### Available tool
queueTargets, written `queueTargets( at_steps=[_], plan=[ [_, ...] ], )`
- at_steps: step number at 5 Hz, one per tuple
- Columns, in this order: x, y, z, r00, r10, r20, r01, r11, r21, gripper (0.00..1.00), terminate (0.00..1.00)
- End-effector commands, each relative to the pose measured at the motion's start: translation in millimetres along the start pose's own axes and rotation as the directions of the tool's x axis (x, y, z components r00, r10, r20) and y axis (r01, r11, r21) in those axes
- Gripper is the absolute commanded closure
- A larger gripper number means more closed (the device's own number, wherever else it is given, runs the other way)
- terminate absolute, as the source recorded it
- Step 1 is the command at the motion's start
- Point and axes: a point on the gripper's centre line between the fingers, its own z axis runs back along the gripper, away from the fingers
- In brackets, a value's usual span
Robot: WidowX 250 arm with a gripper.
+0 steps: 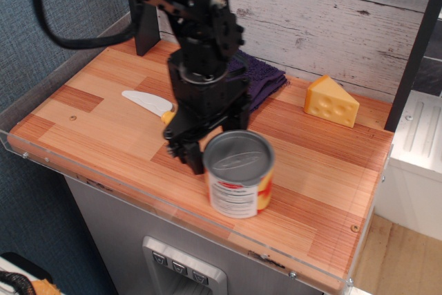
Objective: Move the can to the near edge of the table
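The can has a grey ribbed lid and a red, yellow and white label. It is upright over the front middle of the striped wood table, close to the near edge and its clear guard. My black gripper comes down from the upper left and is shut on the can's far left side. One finger shows left of the can; the other is hidden behind it. I cannot tell whether the can's base touches the wood.
A folded dark purple towel lies behind the arm. A yellow cheese wedge stands at the back right. A knife with a white blade lies at the left. A black post stands at the back left.
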Motion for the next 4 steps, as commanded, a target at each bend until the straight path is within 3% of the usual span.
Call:
queueTargets(
  at_steps=[1, 4],
  plan=[
    [-22.2, -19.2, 7.6, 0.999, -0.030, -0.017, 0.029, 0.999, -0.028, 0.00, 0.00],
    [-46.1, -51.0, 16.5, 0.997, -0.071, -0.041, 0.068, 0.996, -0.064, 0.00, 0.00]
  ],
)
